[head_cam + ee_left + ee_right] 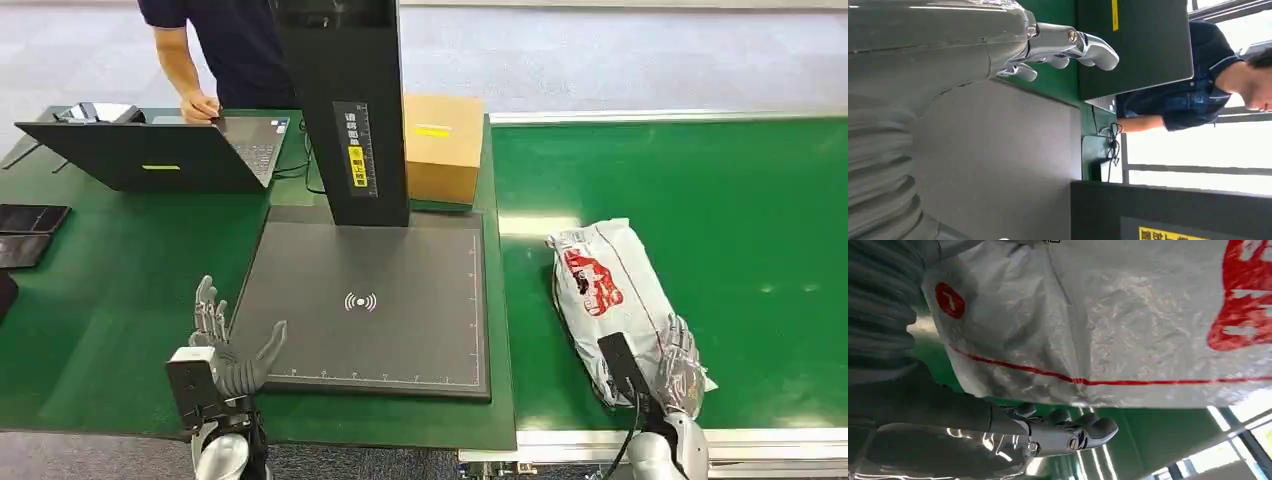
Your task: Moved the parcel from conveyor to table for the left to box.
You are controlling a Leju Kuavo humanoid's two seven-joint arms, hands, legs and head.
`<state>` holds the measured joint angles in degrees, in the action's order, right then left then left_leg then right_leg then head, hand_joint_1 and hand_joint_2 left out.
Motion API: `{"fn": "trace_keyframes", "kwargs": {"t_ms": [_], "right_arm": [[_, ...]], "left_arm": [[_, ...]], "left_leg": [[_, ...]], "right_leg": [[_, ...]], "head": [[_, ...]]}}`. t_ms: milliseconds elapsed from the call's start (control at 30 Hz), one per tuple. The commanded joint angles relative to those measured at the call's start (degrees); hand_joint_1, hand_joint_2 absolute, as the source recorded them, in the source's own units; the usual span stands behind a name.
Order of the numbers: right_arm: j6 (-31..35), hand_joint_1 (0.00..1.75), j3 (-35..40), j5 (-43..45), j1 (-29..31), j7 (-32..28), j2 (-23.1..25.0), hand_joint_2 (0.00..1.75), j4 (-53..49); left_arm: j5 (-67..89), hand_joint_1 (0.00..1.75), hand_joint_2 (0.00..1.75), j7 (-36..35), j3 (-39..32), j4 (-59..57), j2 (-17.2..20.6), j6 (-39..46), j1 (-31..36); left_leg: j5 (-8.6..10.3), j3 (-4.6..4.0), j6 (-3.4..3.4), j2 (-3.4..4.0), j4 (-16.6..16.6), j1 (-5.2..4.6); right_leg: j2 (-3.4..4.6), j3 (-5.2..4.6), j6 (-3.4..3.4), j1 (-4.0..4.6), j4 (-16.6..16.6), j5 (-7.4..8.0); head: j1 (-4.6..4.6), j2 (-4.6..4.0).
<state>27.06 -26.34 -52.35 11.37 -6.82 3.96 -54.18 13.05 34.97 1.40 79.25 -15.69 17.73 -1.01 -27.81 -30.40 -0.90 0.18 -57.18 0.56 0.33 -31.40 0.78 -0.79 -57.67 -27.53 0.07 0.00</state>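
Right hand (pixel 681 372) at the parcel's (pixel 607 290) near end, grasp indiscernible; left hand (pixel 226 350) empty, fingers spread, over the worktop (pixel 110 300).

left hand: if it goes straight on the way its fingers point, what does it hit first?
Likely the open laptop at the table's far side. The left hand points up the green table beside the grey scan pad; depth and height are unclear.
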Motion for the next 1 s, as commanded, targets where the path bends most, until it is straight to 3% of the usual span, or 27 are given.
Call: {"fn": "trace_keyframes", "kwargs": {"t_ms": [33, 267, 300, 333, 367, 400, 867, 933, 967, 1000], "right_arm": [[0.0, 0.00, -7.0, 0.1, 2.3, 0.8, -2.3, 1.75, 17.8], [-2.1, 0.00, -7.6, -1.0, 2.4, 2.6, -2.5, 1.75, 18.6], [-2.1, 0.23, -7.8, -1.3, 2.4, 2.3, -2.4, 1.75, 18.2], [-2.1, 0.23, -7.8, -1.3, 2.4, 2.3, -2.4, 1.75, 18.2], [-2.1, 1.45, -7.6, -1.5, 2.3, 2.1, -2.4, 1.75, 18.1], [-2.2, 1.62, -7.6, -1.6, 2.1, 1.9, -2.2, 1.75, 17.5], [-1.1, 1.57, -6.1, -2.8, 1.0, 1.6, 0.5, 1.75, 11.5], [1.2, 0.98, -6.4, -1.8, 0.5, -0.6, 1.2, 1.75, 9.2], [2.5, 0.98, -6.2, -1.9, 0.3, -1.0, 1.4, 1.75, 8.3], [4.3, 1.13, -5.9, -2.0, -0.2, -1.9, 1.7, 1.75, 6.6]], "left_arm": [[-0.2, 0.00, 1.75, 0.0, 2.6, -3.3, 0.6, 0.4, 2.1], [0.0, 0.00, 1.75, -0.5, 3.1, -3.1, 0.6, 0.7, 2.3], [0.0, 0.00, 1.75, -0.5, 3.0, -3.4, 0.6, 0.6, 2.4], [0.0, 0.00, 1.75, -0.5, 3.0, -3.4, 0.6, 0.6, 2.4], [0.0, 0.00, 1.75, -0.4, 3.0, -3.8, 0.6, 0.6, 2.5], [0.0, 0.00, 1.75, -0.4, 3.0, -4.3, 0.6, 0.5, 2.8], [0.1, 0.00, 1.75, -0.5, 2.6, -4.5, 0.3, 0.2, 3.1], [0.1, 0.00, 1.75, -0.5, 2.5, -4.2, 0.2, 0.2, 2.9], [0.2, 0.00, 1.75, -0.6, 2.5, -4.2, 0.2, 0.2, 2.9], [0.3, 0.00, 1.75, -0.6, 2.6, -4.2, 0.1, 0.2, 2.9]], "left_leg": [[0.08, 0.08, 0.03, -0.25, 0.1, 0.05], [0.06, 0.39, 0.10, -0.26, 0.0, 0.05], [0.19, 0.28, 0.13, -0.38, 0.1, 0.07], [0.15, 0.35, 0.15, -0.36, 0.0, 0.06], [0.09, 0.46, 0.16, -0.30, 0.0, 0.05], [0.20, 0.37, 0.20, -0.38, 0.1, 0.07], [0.36, 0.29, 0.79, -0.33, 0.1, 0.10], [0.29, 0.32, 0.79, -0.28, 0.0, 0.12], [0.33, 0.25, 0.79, -0.32, 0.1, 0.10], [0.27, 0.30, 0.80, -0.24, 0.0, 0.11]], "right_leg": [[-0.26, 0.21, -0.03, 0.06, 0.2, 0.04], [-0.27, 0.59, 0.04, 0.08, 0.3, 0.05], [-0.40, 0.57, 0.06, 0.09, 0.4, 0.16], [-0.38, 0.63, 0.11, 0.08, 0.4, 0.15], [-0.31, 0.72, 0.18, 0.07, 0.4, 0.14], [-0.40, 0.70, 0.20, 0.09, 0.5, 0.26], [-0.33, 0.93, 0.75, -0.03, 1.0, 0.57], [-0.28, 0.99, 0.76, -0.01, 1.0, 0.54], [-0.32, 0.92, 0.73, -0.02, 1.0, 0.56], [-0.24, 0.96, 0.76, -0.02, 1.0, 0.52]], "head": [[0.00, 0.00], [0.00, 0.00], [0.00, 0.00], [0.00, 0.00], [0.00, 0.00], [0.00, 0.00], [0.00, 0.00], [0.00, 0.00], [0.02, 0.00], [0.00, 0.00]]}}
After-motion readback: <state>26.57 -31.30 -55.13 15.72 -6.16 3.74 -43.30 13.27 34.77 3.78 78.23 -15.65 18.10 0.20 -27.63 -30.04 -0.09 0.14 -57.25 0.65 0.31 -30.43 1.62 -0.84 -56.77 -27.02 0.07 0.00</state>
